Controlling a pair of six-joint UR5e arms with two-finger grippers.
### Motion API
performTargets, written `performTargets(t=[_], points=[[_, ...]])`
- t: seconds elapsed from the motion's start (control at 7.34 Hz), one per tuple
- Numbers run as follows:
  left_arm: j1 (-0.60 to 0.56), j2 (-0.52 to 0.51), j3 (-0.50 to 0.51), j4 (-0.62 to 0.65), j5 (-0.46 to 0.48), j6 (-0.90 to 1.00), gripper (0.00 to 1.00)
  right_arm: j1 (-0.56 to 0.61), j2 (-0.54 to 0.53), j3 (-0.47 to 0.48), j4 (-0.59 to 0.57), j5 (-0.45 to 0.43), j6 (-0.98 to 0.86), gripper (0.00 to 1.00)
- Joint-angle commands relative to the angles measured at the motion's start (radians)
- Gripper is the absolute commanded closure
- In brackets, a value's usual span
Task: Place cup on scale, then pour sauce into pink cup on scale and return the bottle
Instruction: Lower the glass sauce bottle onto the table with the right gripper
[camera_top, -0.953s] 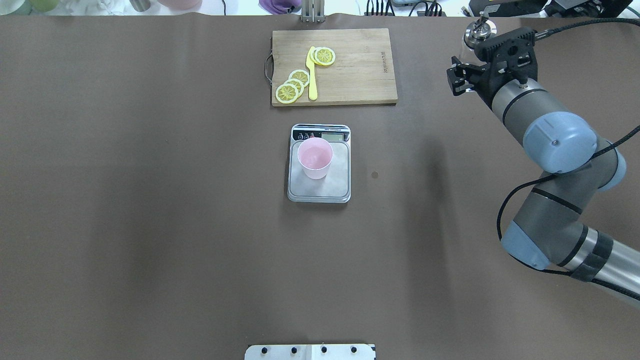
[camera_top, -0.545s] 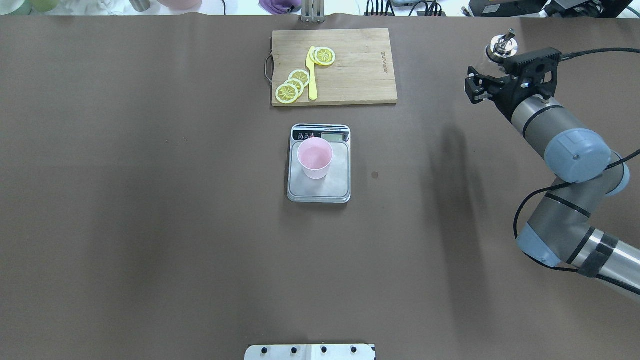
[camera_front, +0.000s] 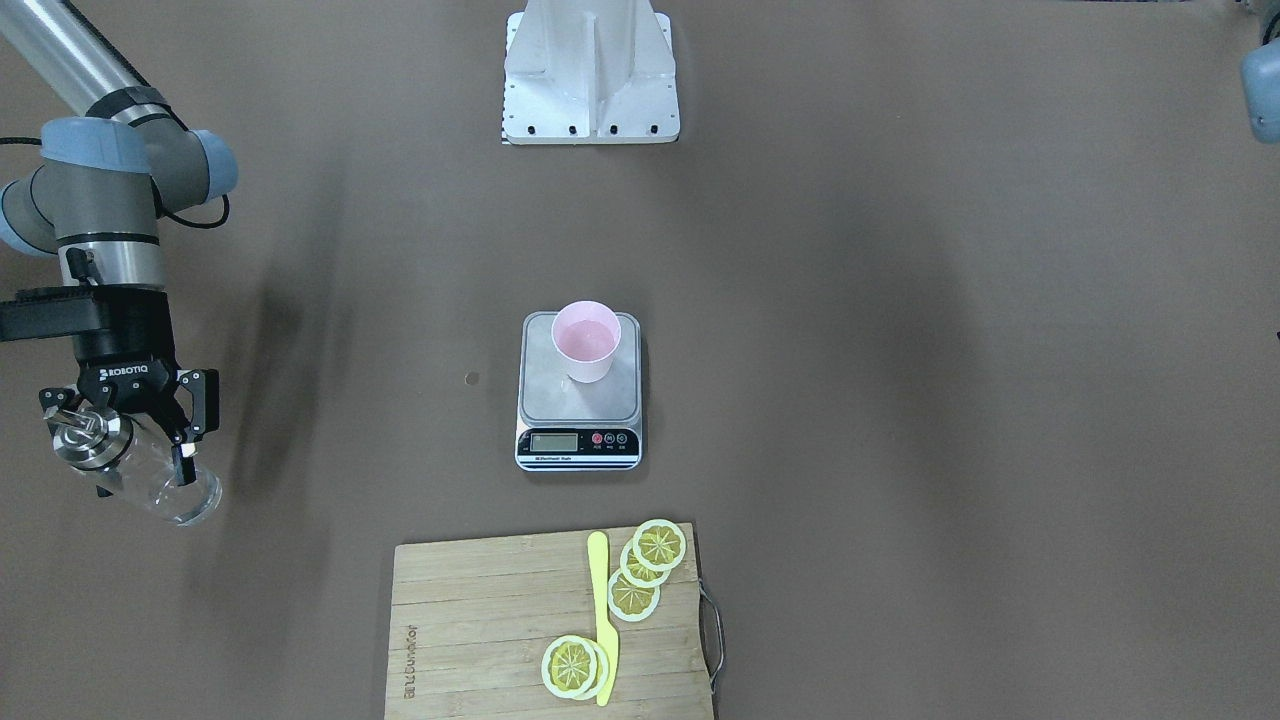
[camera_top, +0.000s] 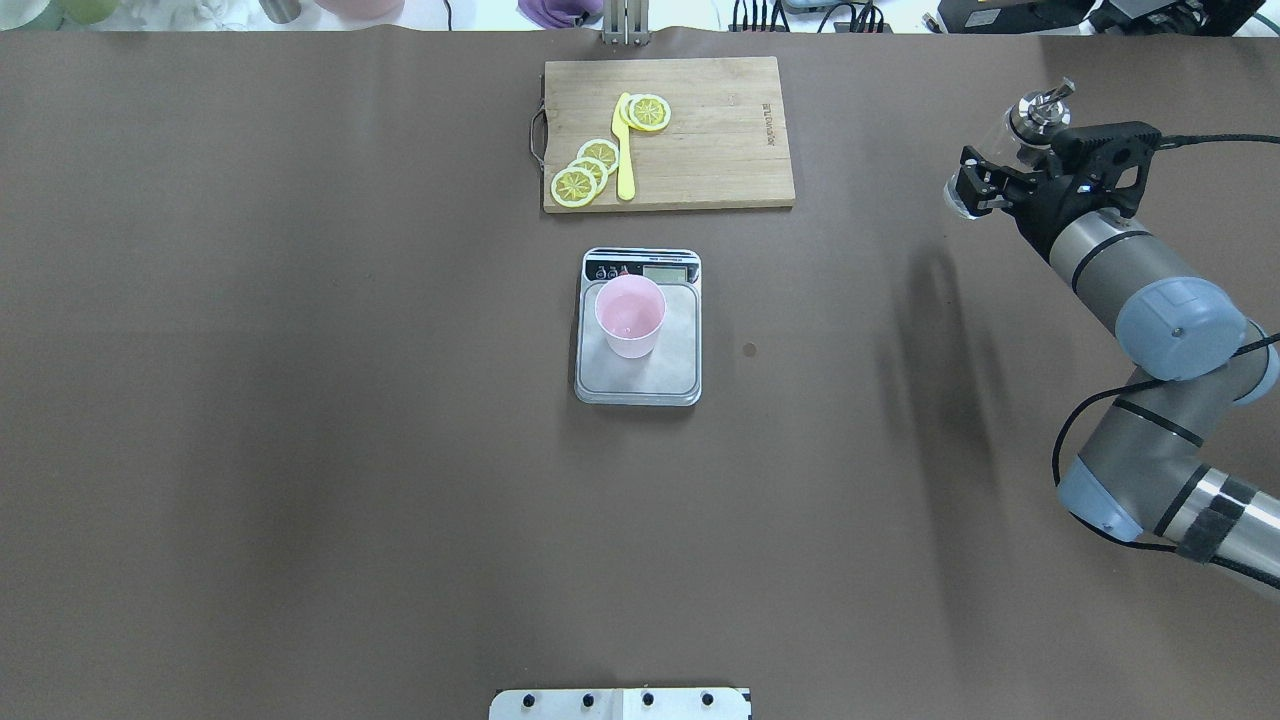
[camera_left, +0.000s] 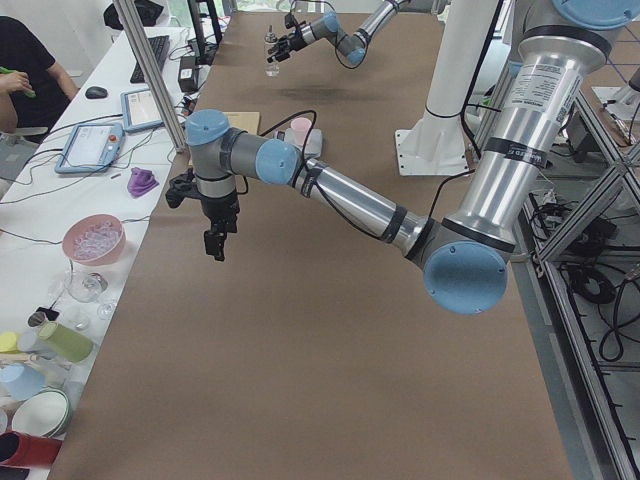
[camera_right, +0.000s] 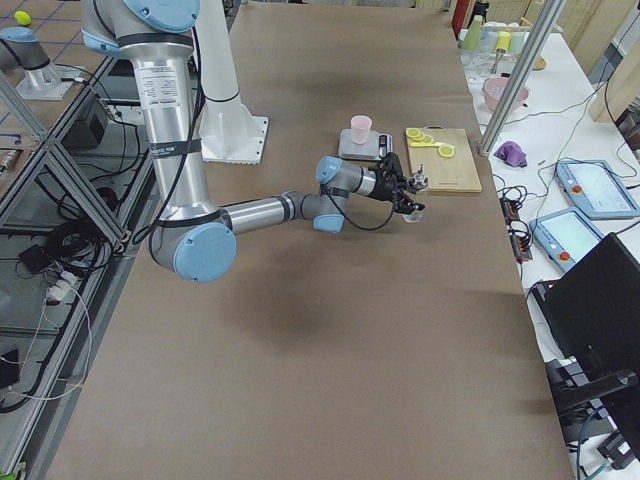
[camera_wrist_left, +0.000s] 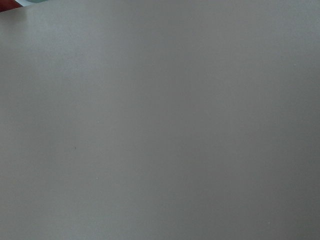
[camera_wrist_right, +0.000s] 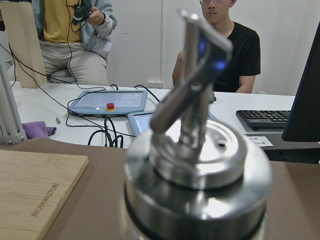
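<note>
The pale pink cup (camera_top: 630, 315) stands upright on the silver platform of the scale (camera_top: 640, 385) at the table's middle; both also show in the front-facing view, cup (camera_front: 586, 340) on scale (camera_front: 578, 415). My right gripper (camera_top: 975, 180) is shut on the clear glass bottle (camera_top: 1000, 140) and holds it tilted over the table's far right part, well apart from the scale. Its silver spout cap (camera_wrist_right: 197, 150) fills the right wrist view. In the front-facing view the gripper (camera_front: 125, 435) grips the bottle (camera_front: 165, 485). My left gripper (camera_left: 215, 243) shows only in the left side view; it is empty, but I cannot tell whether it is open or shut.
A wooden cutting board (camera_top: 720, 140) with lemon slices (camera_top: 585, 170) and a yellow knife (camera_top: 624, 150) lies behind the scale. The robot's white base (camera_front: 590, 70) is at the near edge. Operators sit at desks beyond the far edge.
My right arm has carried the bottle further right and a little toward the robot, still shut on it. The cup and scale have not moved.
</note>
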Motion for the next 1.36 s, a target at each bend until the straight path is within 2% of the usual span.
performTargets(t=[0.0,0.41,0.68,1.23], points=[[0.001,0.002,0.011,0.0,0.003,-0.007,0.01,-0.002,-0.032,-0.007,0.002,0.012,0.024,1.0],[0.003,0.002,0.012,0.001,0.001,-0.01,0.01,-0.002,-0.039,-0.008,-0.012,0.061,0.026,1.0],[0.003,0.002,0.016,0.001,0.001,-0.01,0.01,-0.002,-0.027,-0.005,-0.069,0.093,0.026,1.0],[0.001,0.005,0.02,0.003,0.001,-0.01,0.01,-0.008,-0.021,-0.036,-0.069,0.098,0.012,1.0]])
